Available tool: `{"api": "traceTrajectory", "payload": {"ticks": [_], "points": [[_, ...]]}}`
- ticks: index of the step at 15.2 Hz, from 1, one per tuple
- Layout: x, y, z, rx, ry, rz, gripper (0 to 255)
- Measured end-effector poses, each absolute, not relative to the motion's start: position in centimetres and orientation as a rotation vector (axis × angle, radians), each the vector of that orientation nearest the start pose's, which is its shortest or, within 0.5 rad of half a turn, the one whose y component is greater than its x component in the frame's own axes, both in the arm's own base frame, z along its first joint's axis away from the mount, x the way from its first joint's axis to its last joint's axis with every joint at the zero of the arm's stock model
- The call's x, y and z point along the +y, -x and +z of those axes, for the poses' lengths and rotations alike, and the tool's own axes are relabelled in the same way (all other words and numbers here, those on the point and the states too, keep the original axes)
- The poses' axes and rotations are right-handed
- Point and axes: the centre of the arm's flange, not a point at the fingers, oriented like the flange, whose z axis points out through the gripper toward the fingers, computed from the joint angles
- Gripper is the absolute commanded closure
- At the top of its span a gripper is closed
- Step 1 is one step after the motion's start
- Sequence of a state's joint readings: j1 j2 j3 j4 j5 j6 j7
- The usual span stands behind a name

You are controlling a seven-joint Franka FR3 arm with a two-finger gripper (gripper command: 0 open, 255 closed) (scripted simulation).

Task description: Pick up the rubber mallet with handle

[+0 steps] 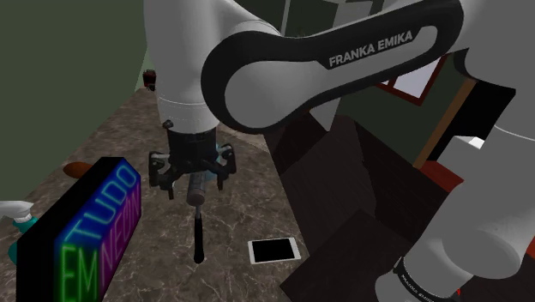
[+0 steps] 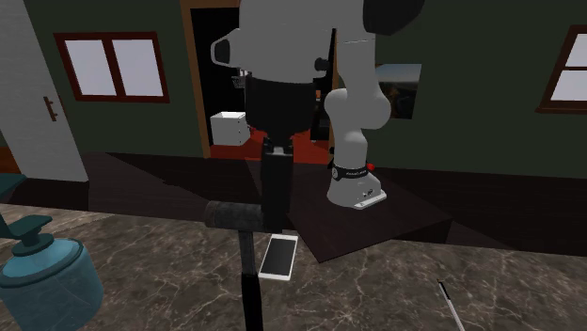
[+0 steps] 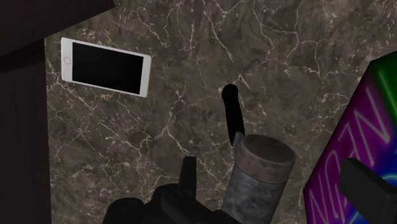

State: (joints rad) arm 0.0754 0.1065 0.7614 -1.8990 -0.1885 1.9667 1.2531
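Observation:
The mallet (image 1: 198,236) is upright, head up, over the marble counter (image 1: 240,197). It has a grey cylindrical head (image 3: 259,172) and a thin black handle (image 3: 231,114) pointing away from the hand. My black gripper (image 1: 195,189) hangs straight over the head, its fingers apart on either side. In the wrist view the gripper (image 3: 277,181) is open: one finger (image 3: 188,175) stands a little off the head, and the other is well clear of it near the neon sign. In the second exterior view the mallet (image 2: 237,215) is beside one black finger (image 2: 277,197).
A white phone (image 1: 274,250) lies flat near the dark stand (image 1: 343,197). A black box with a glowing neon sign (image 1: 81,232) stands close beside the gripper. A teal spray bottle (image 2: 47,277) is beyond it. A thin white stick (image 2: 450,303) lies on the counter.

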Motion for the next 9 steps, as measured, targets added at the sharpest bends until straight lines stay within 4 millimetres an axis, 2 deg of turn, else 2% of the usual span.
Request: {"api": "traceTrajectory", "payload": {"ticks": [3, 4, 9], "points": [[41.5, -40.6, 44.3, 0.55, 3.147, -0.133, 0], [41.5, -40.6, 44.1, 0.55, 3.147, -0.133, 255], [41.5, -40.6, 44.0, 0.549, 3.146, -0.135, 255]]}}
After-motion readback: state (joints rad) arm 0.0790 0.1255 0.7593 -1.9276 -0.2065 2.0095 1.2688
